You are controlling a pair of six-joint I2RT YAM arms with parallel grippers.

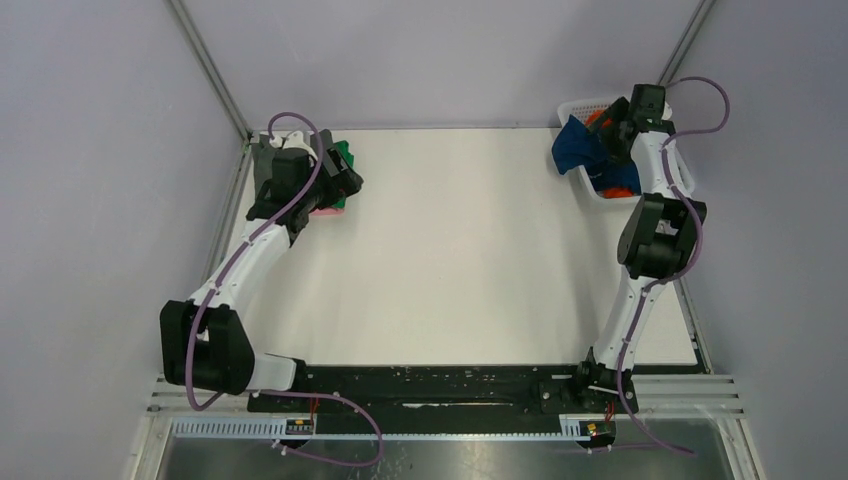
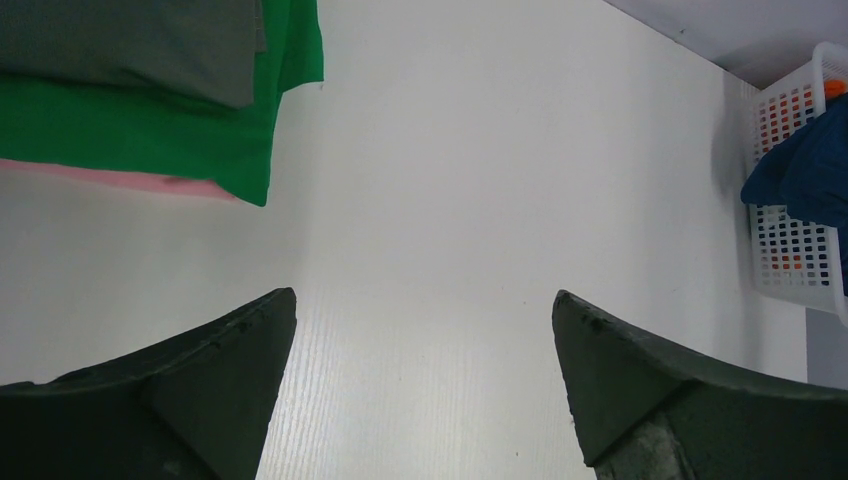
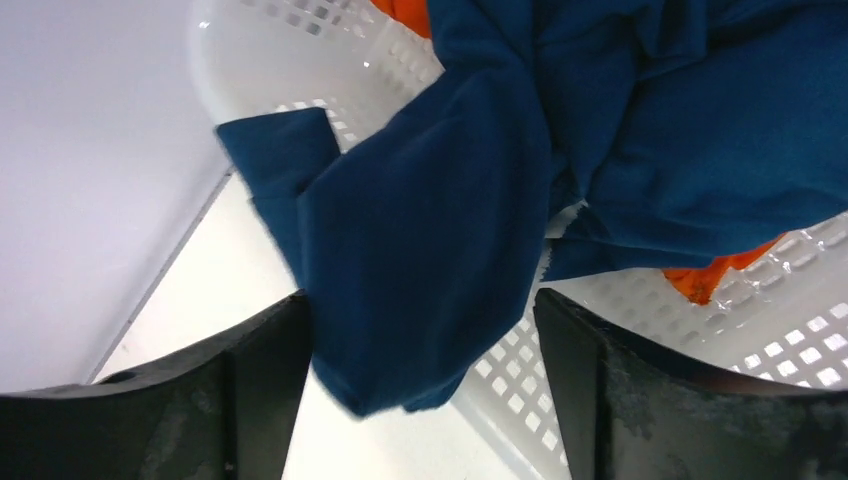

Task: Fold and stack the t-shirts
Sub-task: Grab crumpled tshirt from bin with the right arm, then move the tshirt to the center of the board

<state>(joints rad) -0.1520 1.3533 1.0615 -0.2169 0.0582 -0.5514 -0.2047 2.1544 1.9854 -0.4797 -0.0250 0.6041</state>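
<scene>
Right claw [image 3: 420, 300]: jaws stood apart, dark blue t-shirt [image 3: 430, 230] hung between them, basket [image 3: 770, 340] beyond; left claw [image 2: 425, 300]: jaws stood apart; grey-green-pink t-shirt stack [image 2: 150, 130] lay ahead-left.

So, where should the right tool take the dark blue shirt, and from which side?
Probably grip the flap of the dark blue shirt that hangs over the basket rim, coming from the basket side. It hangs free between the open fingers of the right tool.
</scene>
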